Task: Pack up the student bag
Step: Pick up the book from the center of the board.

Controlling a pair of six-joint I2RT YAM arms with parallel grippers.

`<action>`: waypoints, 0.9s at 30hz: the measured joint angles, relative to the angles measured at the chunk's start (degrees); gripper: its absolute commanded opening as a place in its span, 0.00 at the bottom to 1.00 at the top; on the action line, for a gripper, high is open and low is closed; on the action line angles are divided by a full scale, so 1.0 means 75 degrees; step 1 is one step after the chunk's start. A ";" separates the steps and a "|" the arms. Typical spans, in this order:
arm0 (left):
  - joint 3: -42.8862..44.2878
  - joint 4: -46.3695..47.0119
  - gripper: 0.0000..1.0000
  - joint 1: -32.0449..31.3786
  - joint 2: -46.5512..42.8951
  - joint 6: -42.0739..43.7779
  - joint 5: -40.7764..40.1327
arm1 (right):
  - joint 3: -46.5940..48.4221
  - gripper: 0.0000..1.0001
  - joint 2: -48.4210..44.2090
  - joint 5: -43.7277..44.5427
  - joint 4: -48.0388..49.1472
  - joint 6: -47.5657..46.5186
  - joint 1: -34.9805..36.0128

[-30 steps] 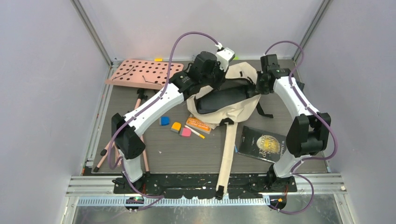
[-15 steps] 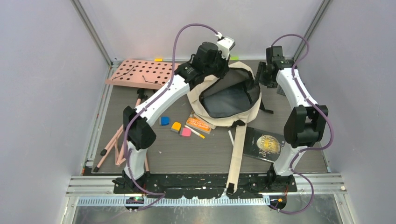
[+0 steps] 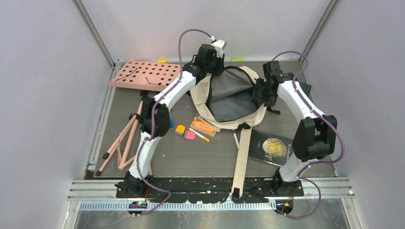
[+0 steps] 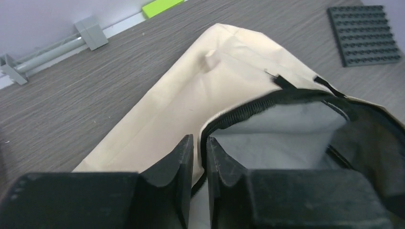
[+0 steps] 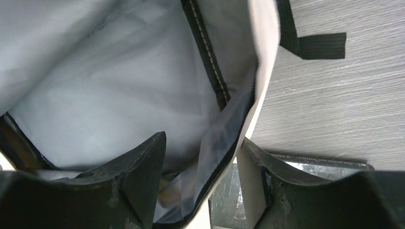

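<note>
**A:** Quick one, where's the student bag (image 3: 234, 98) sitting?

**B:** Upper middle of the overhead shot, on the table (image 3: 191, 157), between the two arms. Its mouth is gaping up at the camera, and all I can make out in there is grey lining. One long cream strap (image 3: 242, 157) trails straight down to the bottom edge of the table.

**A:** And the pincers?

**B:** The left pincer (image 4: 199, 139) is at the bag's upper-left rim. In its wrist view the fingers (image 4: 179, 160) are almost together with the black zip edge running down between them, so it's pinching the rim. The right pincer (image 5: 200, 140) is at the right side of the mouth with its fingers spread wide. One is over the lining and one is outside, and the rim hangs in the gap between them. It's not clamping anything.

**A:** What's lying outside the bag?

**B:** There's a dark book (image 3: 270, 147) just lower right of it, right against the strap. An orange booklet (image 3: 204, 126) pokes out from under the bag's lower-left edge, with a pen (image 3: 200, 135) just below it. Left of those are a pink block (image 3: 190, 135) and an orange block (image 3: 180, 129), and a blue block (image 3: 170, 123) is half hidden behind the left arm. A pink board with holes (image 3: 145, 74) is in the upper left, and a bundle of pink rods (image 3: 119, 145) runs down the left side.
</note>
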 measured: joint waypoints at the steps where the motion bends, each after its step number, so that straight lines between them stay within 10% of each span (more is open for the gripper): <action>1: 0.0175 0.0023 0.35 0.0044 0.0256 -0.0041 -0.0009 | -0.0015 0.62 0.0000 0.0003 -0.0023 0.0003 0.0055; 9: 0.1049 0.0125 0.75 0.0224 0.1559 0.0012 -0.0481 | -0.0006 0.63 -0.0280 0.0157 -0.0213 0.0012 0.0111; 16: 0.0653 0.0207 0.83 0.0297 0.1250 -0.0017 -0.0256 | -0.0052 0.63 -0.0513 0.0347 -0.0376 0.0146 0.0111; 27: -0.3375 0.1218 0.87 0.0108 -0.2098 -0.0574 0.1658 | -0.0172 0.63 0.0082 -0.0434 0.0341 0.0256 0.0117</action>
